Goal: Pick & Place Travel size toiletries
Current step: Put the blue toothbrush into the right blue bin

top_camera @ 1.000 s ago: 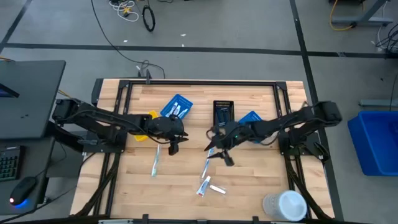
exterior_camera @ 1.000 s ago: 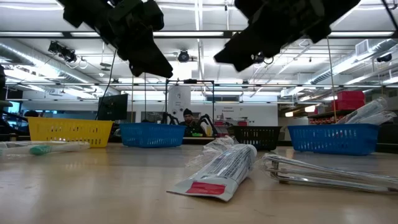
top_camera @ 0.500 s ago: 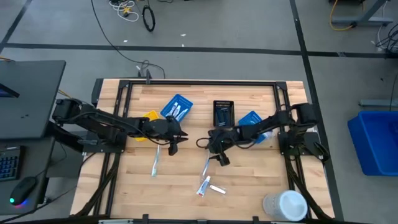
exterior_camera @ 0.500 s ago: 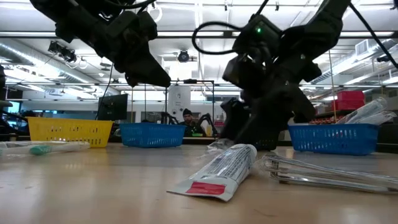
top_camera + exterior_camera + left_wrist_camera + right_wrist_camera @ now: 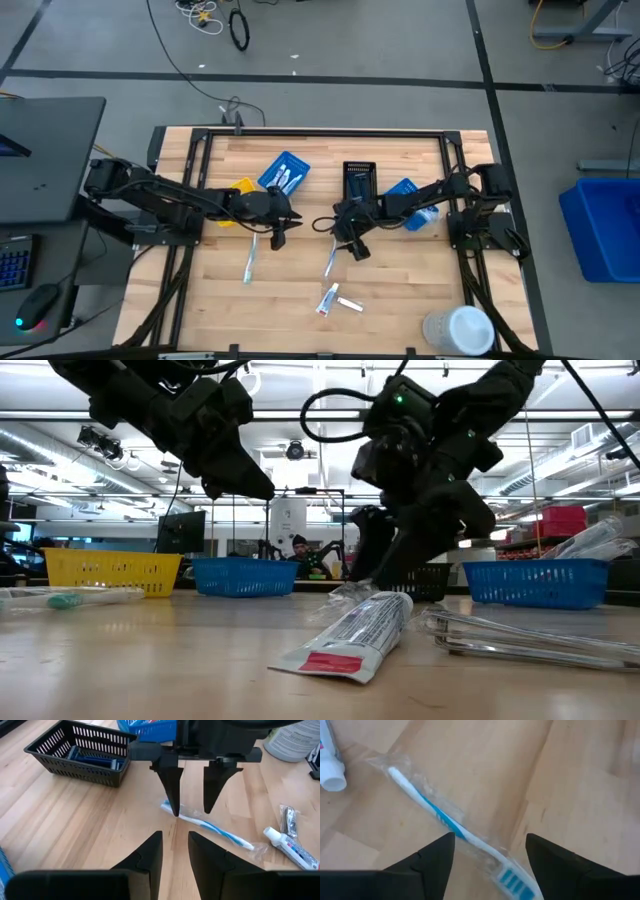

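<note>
A blue and white toothbrush (image 5: pixel 330 263) in a clear wrapper lies flat on the table near its middle. My right gripper (image 5: pixel 346 245) is open and points down over it; its fingers stand on either side of the bristle end (image 5: pixel 507 877). Whether a fingertip touches it, I cannot tell. My left gripper (image 5: pixel 279 233) hovers open with a narrow gap, to the left of that brush and above the table. A second toothbrush (image 5: pixel 250 258) lies farther left. A toothpaste tube and a silvery packet lie toward the near edge.
Along the far half stand a yellow bin (image 5: pixel 237 192), a blue bin (image 5: pixel 285 172) with tubes, a black bin (image 5: pixel 360 181) and another blue bin (image 5: pixel 403 192). A large white lidded container (image 5: pixel 458 330) sits at the near right corner. Bare wood lies between the arms.
My right gripper has come down from well above the table to just over the wrapped toothbrush, shifting slightly toward the table's left, and its arm has drawn in. The toothbrush has stayed where it lay.
</note>
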{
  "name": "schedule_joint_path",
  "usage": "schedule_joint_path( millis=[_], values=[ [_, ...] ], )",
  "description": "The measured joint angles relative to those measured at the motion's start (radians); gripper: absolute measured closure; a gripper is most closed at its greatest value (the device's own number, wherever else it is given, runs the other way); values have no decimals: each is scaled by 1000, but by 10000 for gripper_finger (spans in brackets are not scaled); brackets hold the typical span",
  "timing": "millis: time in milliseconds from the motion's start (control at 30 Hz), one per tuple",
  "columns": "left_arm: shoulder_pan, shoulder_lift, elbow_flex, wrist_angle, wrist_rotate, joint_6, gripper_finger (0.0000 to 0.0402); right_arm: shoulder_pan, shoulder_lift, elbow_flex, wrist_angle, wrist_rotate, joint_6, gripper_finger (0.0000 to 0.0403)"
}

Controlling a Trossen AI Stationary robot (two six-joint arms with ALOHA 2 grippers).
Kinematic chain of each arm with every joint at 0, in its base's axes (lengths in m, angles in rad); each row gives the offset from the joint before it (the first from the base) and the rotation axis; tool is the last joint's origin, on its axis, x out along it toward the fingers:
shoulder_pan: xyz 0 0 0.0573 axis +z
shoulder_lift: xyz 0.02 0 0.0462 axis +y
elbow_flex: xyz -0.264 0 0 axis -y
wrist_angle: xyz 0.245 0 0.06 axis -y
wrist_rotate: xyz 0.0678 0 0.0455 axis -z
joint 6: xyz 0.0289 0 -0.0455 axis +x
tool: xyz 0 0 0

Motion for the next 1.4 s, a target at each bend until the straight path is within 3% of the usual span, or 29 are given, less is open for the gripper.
schedule_joint_path(
  millis=[400, 1067, 1267, 1400],
  values=[
    [0, 0, 0, -1, -27, 11, 303, -51, 0, -21, -85, 0, -78, 152],
    [0, 0, 0, -1, -29, 11, 303, -41, 0, -20, -175, -4, -49, 299],
    [0, 0, 0, -1, -28, 11, 303, -32, -49, -22, -246, 5, 35, 308],
    [0, 0, 0, -1, -28, 11, 303, -7, -148, 27, -405, 6, 120, 309]
  ],
)
